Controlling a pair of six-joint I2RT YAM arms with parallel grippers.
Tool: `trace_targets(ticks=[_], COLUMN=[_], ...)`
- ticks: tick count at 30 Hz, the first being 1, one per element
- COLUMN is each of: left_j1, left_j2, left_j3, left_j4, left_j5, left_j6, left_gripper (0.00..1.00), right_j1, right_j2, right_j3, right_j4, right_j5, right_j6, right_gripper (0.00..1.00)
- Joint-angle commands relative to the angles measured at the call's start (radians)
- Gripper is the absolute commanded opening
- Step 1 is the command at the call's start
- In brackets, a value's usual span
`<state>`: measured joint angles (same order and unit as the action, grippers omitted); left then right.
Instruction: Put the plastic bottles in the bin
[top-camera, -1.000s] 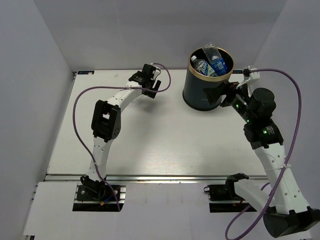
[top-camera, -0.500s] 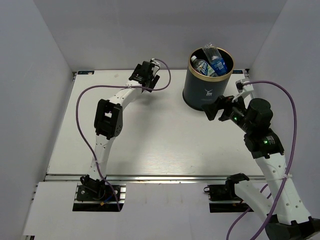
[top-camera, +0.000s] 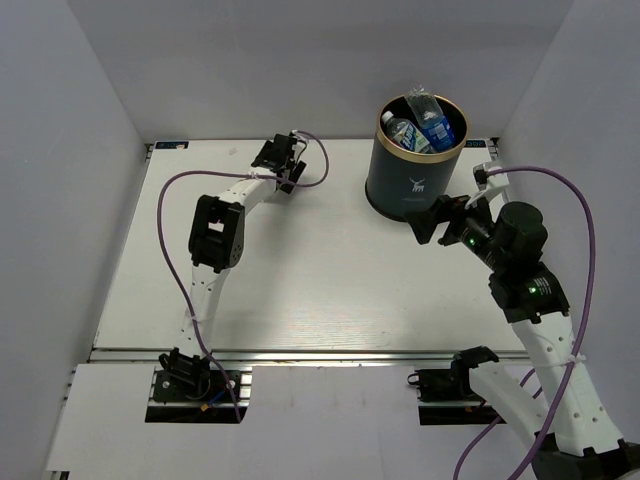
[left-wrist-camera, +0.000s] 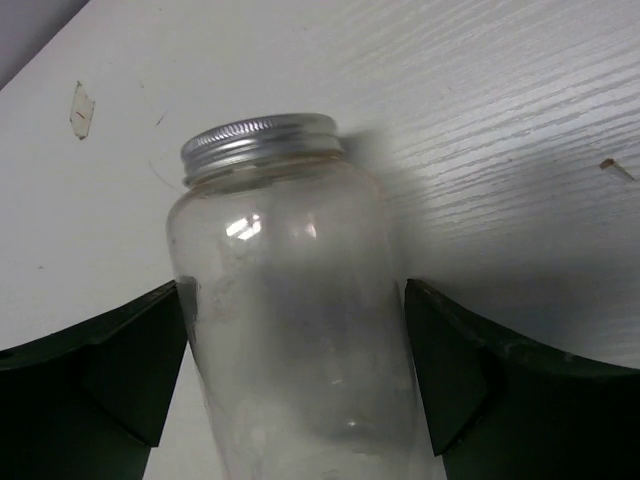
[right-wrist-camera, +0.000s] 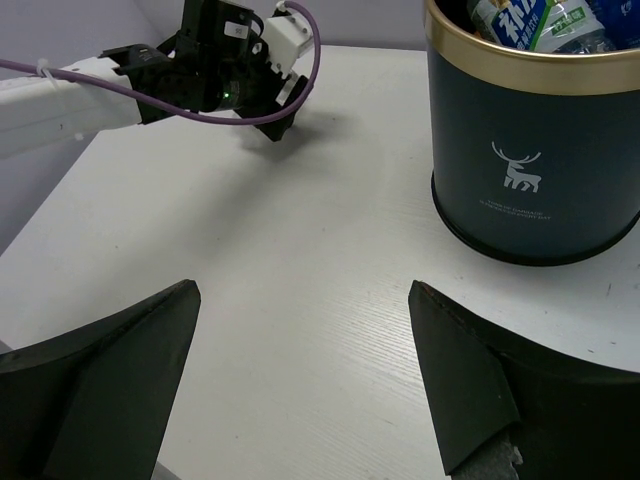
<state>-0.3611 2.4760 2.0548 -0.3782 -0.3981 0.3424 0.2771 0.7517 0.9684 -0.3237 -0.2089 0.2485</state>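
While plastic bottles (right-wrist-camera: 515, 20) fill the bin (right-wrist-camera: 530, 130), left gripper (left-wrist-camera: 295, 345) clasps a lidded jar (left-wrist-camera: 290, 280), right gripper (right-wrist-camera: 305, 335) gapes empty.

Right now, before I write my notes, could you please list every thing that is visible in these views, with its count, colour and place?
bin: one, dark navy with a gold rim and a white deer logo, back right of the table
plastic bottles: at least two, clear with blue labels, inside the bin
jar: one, clear with a silver lid, at the back of the table, left of the bin
table: one, white, under everything
cables: two, purple, one along each arm
left claw: one, dark, its fingers against both sides of the jar
right claw: one, dark, open and empty, close to the bin's near side
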Motion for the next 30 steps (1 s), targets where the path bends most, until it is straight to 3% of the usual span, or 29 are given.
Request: trace_targets(ticks=[1, 5, 8, 11, 15, 20, 23, 25, 30], left_j1=[0.016, 0.025, 0.025, 0.025, -0.012, -0.021, -0.021, -0.03, -0.052], left_j2=[0.0, 0.0, -0.009, -0.069, -0.298, -0.509, -0.58, -0.58, -0.451], left_j3=[0.017, 0.03, 0.018, -0.04, -0.156, -0.186, -0.295, -0.311, -0.132], left_j4=[-0.071, -0.087, -0.097, -0.056, 0.061, 0.197, 0.497, 0.71, 0.909], left_j5=[0.094, 0.156, 0.215, 0.289, 0.381, 0.571, 0.781, 0.866, 0.967], left_j6=[-0.029, -0.082, -0.124, -0.174, -0.184, -0.325, -0.539, -0.65, -0.882], left_gripper=[0.92, 0.45, 0.35, 0.04, 0.0, 0.0, 0.0, 0.0, 0.0], right_j1=[0.002, 0.002, 0.004, 0.007, 0.001, 0.002, 0.001, -0.001, 0.001], right_j2=[-0.018, -0.031, -0.049, -0.057, -0.083, -0.106, -0.112, -0.118, -0.132], right_j3=[0.019, 0.026, 0.02, 0.0, -0.049, -0.069, -0.088, -0.097, -0.076], right_j4=[0.015, 0.012, 0.005, -0.002, -0.001, -0.018, -0.012, -0.009, -0.06], right_j5=[0.011, 0.016, 0.019, 0.023, 0.026, 0.043, 0.065, 0.069, 0.097], right_j6=[-0.011, -0.011, -0.012, -0.011, -0.008, -0.02, -0.02, -0.011, -0.02], right_gripper=[0.9, 0.9, 0.9, 0.9, 0.9, 0.9, 0.9, 0.9, 0.9])
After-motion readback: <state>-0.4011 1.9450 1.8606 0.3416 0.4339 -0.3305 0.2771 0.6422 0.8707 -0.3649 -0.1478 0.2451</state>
